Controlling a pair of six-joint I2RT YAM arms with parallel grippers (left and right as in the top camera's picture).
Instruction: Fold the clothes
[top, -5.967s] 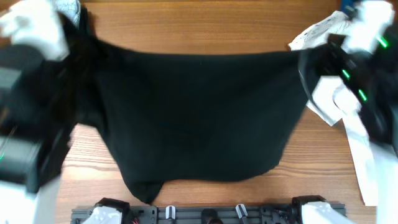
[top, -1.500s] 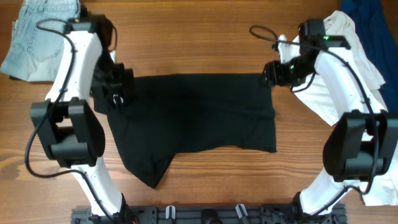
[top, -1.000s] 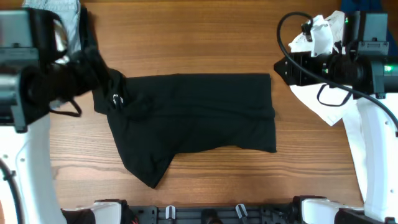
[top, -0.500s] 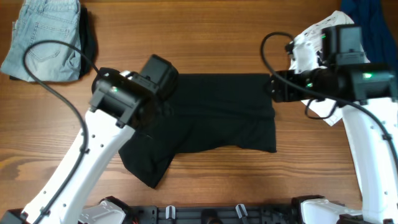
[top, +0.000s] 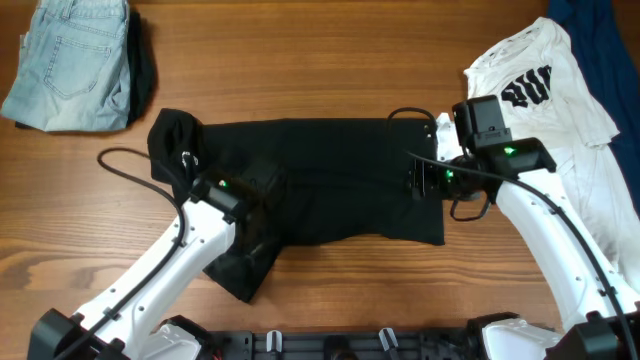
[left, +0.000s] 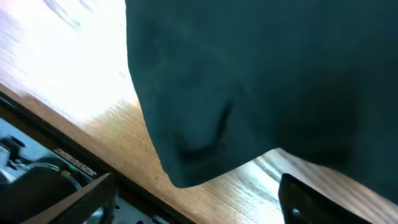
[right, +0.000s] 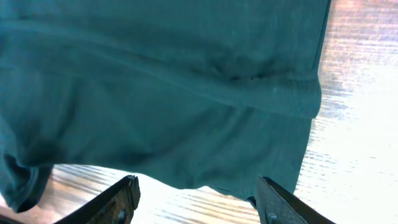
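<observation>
The clothes lie spread over the table. A black shirt lies flattened in the middle, with one sleeve bunched at its upper left and a flap hanging toward the front left. My left gripper hovers over the shirt's left part; in the left wrist view the left gripper is open and holds nothing, with the shirt below it. My right gripper is over the shirt's right edge. In the right wrist view the right gripper is also open and apart from the shirt.
Light-blue jeans lie at the back left, with a dark garment beside them. A white tee with black print and a navy garment lie at the back right. A metal rail runs along the front edge.
Both arms held the shirt stretched up earlier and have let go. The left arm has swung down over the shirt's left part. The right arm has moved in over its right edge.
</observation>
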